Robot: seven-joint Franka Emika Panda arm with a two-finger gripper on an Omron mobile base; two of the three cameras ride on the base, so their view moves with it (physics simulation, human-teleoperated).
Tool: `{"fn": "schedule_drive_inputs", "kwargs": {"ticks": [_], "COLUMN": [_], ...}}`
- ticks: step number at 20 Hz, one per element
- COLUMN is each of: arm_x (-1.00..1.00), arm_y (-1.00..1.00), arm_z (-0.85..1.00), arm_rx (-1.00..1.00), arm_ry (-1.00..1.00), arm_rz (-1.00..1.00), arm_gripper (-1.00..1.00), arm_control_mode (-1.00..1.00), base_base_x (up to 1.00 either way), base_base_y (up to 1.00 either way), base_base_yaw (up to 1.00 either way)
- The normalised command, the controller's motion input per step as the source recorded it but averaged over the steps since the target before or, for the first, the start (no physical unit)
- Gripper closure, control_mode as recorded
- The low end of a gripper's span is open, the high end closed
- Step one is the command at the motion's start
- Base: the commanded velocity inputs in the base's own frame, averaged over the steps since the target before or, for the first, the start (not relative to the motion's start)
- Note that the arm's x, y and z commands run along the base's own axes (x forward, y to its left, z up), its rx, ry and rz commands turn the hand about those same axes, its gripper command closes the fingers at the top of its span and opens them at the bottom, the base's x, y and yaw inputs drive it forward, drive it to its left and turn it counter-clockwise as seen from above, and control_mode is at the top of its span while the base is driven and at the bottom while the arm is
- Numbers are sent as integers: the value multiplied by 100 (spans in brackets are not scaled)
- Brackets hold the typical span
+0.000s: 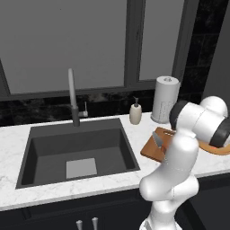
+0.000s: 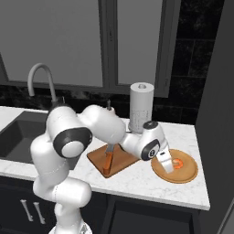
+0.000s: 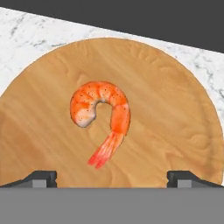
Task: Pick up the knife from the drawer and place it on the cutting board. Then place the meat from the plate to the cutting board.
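Observation:
The meat [image 3: 103, 113], an orange-red curled shrimp, lies on the round tan plate [image 3: 175, 100]. My gripper [image 3: 112, 177] hovers just above it, jaws wide open, nothing between them. From the right base camera the gripper [image 2: 167, 164] hangs over the plate [image 2: 187, 173], with the meat [image 2: 178, 163] beside the fingers. The knife [image 2: 108, 159], grey blade and orange handle, rests on the reddish-brown cutting board [image 2: 122, 161] left of the plate. In the left base view the knife [image 1: 157, 139] lies on the cutting board [image 1: 152, 152], partly hidden by my arm; a strip of plate [image 1: 218, 149] shows behind it.
A white paper towel roll [image 2: 140, 107] stands behind the board, a soap bottle [image 1: 135, 112] beside it. The dark sink [image 1: 76, 150] with a tall faucet [image 1: 72, 96] lies to the left. Marble counter [image 2: 146, 183] surrounds board and plate; its front edge is close.

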Motion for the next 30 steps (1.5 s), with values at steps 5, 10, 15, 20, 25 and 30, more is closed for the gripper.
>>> {"fn": "schedule_drive_inputs", "kwargs": {"ticks": [5,10,15,20,25,30], "arm_x": [27,15,0,0,-2,-2], "arm_y": [-42,-35,-26,-26,-4,6], "arm_z": [-7,-19,-43,-19,-50,-40], "arm_rx": [4,5,7,9,1,0], "arm_ry": [0,0,0,0,0,0], "arm_rz": [-7,-6,-5,-6,-5,-3], "arm_gripper": [-100,-100,-100,-100,100,100], "arm_control_mode": [-100,-100,-100,-100,-100,-100], "base_base_x": [0,0,0,0,0,0], "base_base_y": [0,0,0,0,0,0], "base_base_yaw": [0,0,0,0,0,0]}}
